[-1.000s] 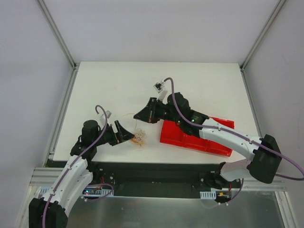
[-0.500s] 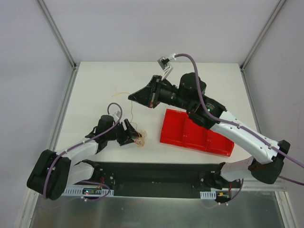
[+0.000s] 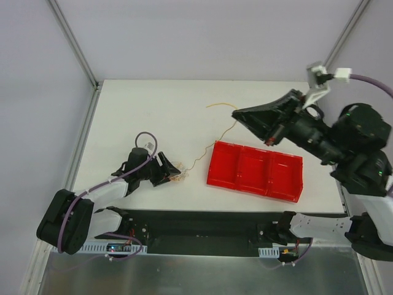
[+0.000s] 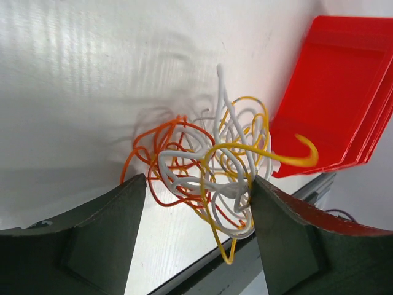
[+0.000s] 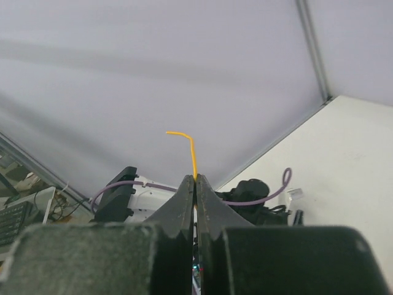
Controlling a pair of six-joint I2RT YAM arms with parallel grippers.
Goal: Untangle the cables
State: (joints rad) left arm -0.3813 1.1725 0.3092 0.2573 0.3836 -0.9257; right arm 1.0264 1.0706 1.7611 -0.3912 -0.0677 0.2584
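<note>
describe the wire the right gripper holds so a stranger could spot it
On the white table, find the red tray; off its far left corner a thin yellow strand runs from the small tangle up to the shut tips of the right gripper. Unlike the tangle's bunched orange and white curls, it is one long drawn-out line.
</note>
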